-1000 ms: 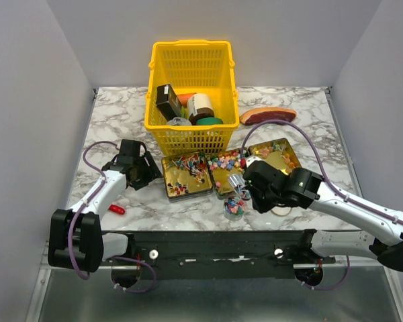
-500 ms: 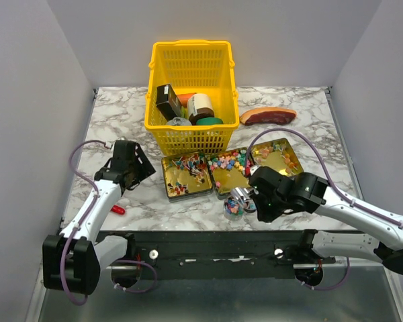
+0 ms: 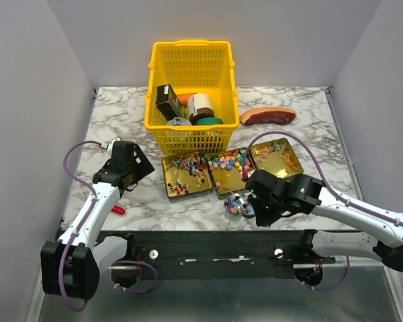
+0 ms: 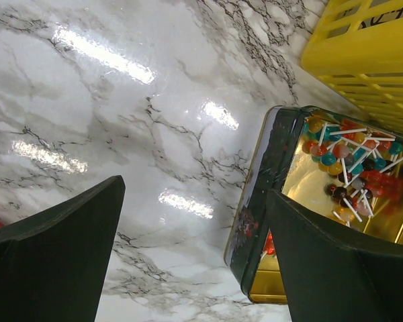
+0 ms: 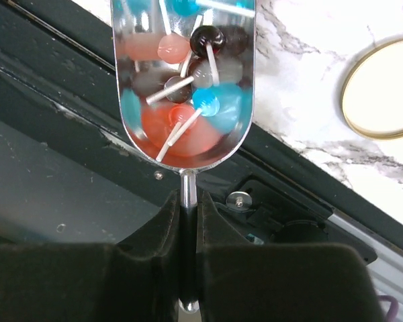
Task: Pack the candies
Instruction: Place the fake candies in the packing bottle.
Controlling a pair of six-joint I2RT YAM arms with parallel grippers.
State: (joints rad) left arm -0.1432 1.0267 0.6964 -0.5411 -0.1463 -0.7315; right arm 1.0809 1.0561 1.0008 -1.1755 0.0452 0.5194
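pinching scoop (image 5: 187, 184) stem, right tool (image 5: 188, 225); scoop runs straight out ahead; lollipops (image 5: 205, 102) inside, sticks crisscrossed; left tool (image 4: 195, 258) spread wide

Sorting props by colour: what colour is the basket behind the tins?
The basket is yellow, clearest in the top external view.

grey walls (image 3: 289, 40) close in the grey-veined marble desk (image 3: 114, 114) at 9, 12 and 3 o'clock; bright glints lie on its top.

We see three tins (image 3: 178, 180) side by side just before the basket (image 3: 190, 44), candies (image 3: 230, 162) in them; the meat slab (image 3: 267, 115) lies right of the basket.
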